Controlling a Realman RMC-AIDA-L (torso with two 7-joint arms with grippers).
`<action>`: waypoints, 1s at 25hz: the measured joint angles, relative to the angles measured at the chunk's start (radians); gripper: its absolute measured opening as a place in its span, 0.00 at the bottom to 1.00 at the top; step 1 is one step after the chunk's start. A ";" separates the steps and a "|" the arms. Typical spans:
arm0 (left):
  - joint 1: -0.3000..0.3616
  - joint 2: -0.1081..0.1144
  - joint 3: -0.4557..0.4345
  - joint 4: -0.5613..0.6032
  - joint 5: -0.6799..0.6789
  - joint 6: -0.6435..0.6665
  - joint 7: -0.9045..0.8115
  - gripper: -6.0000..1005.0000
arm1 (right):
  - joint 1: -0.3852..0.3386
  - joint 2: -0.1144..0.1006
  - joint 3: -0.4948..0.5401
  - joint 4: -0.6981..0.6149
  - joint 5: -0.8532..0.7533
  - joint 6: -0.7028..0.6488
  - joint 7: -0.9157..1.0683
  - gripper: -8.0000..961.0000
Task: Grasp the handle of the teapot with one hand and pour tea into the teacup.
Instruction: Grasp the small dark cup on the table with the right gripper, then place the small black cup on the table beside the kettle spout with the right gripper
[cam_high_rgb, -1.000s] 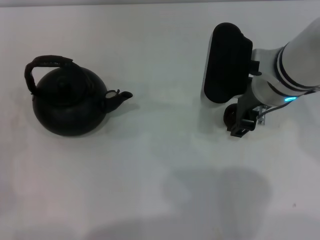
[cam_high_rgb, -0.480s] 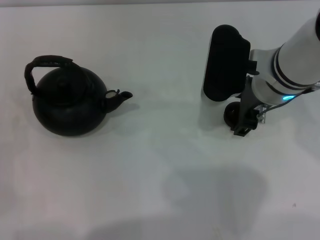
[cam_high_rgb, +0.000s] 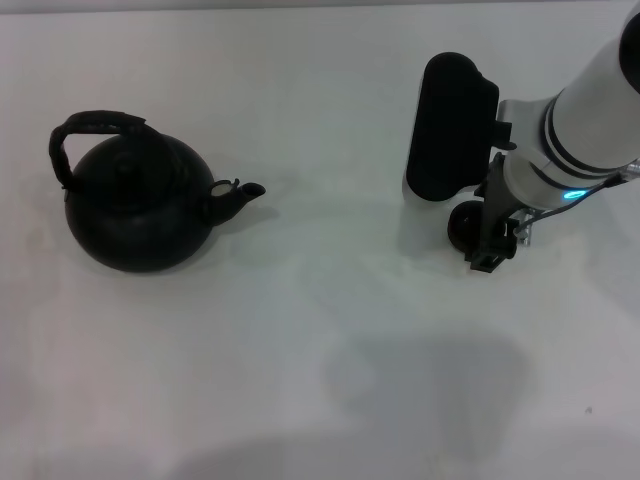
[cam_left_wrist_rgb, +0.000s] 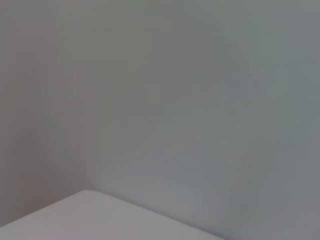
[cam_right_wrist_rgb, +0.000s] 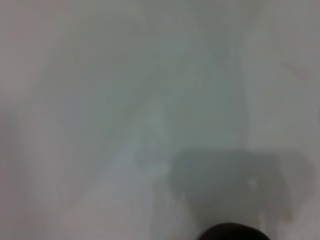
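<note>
A: Where does the teapot (cam_high_rgb: 138, 205) stand?
B: On the left of the white table (cam_high_rgb: 320, 340); upright, lid on; its handle (cam_high_rgb: 92, 125) arches over the top and its short spout (cam_high_rgb: 240, 194) points right.

A: And the teacup (cam_high_rgb: 463, 228)?
B: Well apart, on the right; only a small dark round part shows, the rest hidden under the right arm (cam_high_rgb: 585, 110).

A: The right gripper (cam_high_rgb: 450, 130)?
B: It hangs over the right side, just above and beside the teacup; a long black body pointing to the far side; I cannot tell whether its fingers are apart or hold anything.

A: The left gripper?
B: Out of sight; its wrist camera shows only pale surface.
</note>
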 joint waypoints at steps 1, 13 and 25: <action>-0.001 0.000 0.000 0.000 0.000 0.000 0.000 0.74 | 0.002 0.000 0.000 0.005 0.000 -0.001 0.000 0.87; -0.011 0.000 0.000 0.001 0.000 0.001 -0.001 0.74 | 0.006 0.000 0.000 0.020 0.007 0.005 0.009 0.87; -0.012 0.000 0.000 0.002 -0.004 0.001 -0.001 0.74 | 0.024 0.001 -0.010 0.008 0.021 0.007 0.005 0.76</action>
